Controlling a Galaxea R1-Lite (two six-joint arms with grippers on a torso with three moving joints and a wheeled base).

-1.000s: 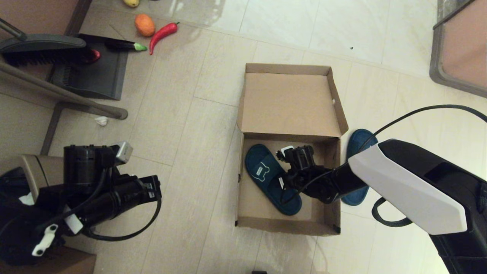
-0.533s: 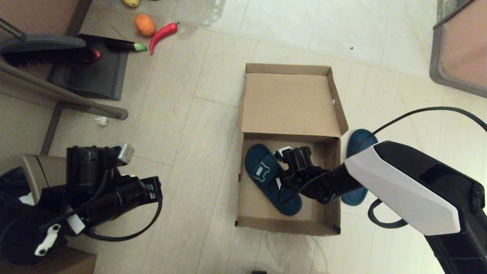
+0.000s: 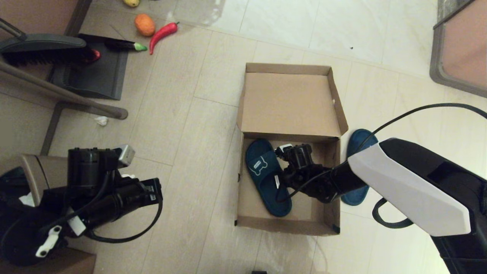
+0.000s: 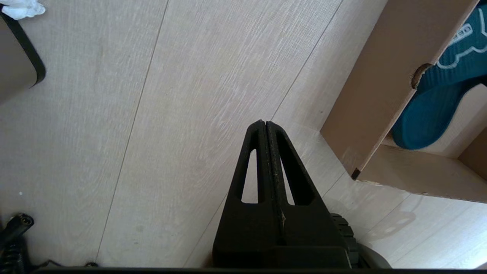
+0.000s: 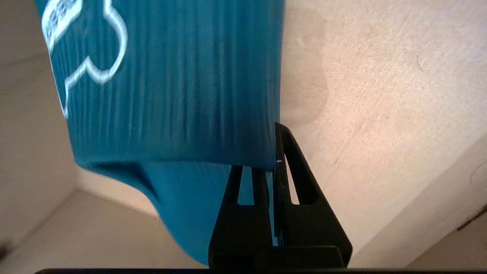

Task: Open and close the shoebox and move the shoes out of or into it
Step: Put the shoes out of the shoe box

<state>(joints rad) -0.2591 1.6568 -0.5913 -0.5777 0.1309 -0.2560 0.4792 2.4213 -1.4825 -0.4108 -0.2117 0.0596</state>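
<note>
The shoebox (image 3: pixel 285 226) stands open on the floor, its lid (image 3: pixel 289 102) laid back flat. One teal slipper (image 3: pixel 266 177) with a white bone outline lies slanted in the box's left half. My right gripper (image 3: pixel 280 176) reaches into the box and is shut on the edge of that slipper's strap (image 5: pixel 171 95), with one finger under the strap and the other finger (image 5: pixel 289 163) outside it. The second slipper (image 3: pixel 357 140) lies on the floor outside the box's right wall, partly behind my right arm. My left gripper (image 4: pixel 265 123) is shut and empty above the floor, left of the box.
A broom and dark dustpan (image 3: pixel 91 72) lie at the far left, with an orange fruit (image 3: pixel 144 24), a red chilli (image 3: pixel 163 33) and an eggplant (image 3: pixel 125 45) near them. A crumpled paper (image 3: pixel 101 121) lies by a metal leg (image 3: pixel 61 95). Brown furniture (image 3: pixel 460 49) stands at the far right.
The slipper in the box has swung a little closer to parallel with the left wall and slid towards the lid. My right gripper moved with it. The left arm barely moved.
</note>
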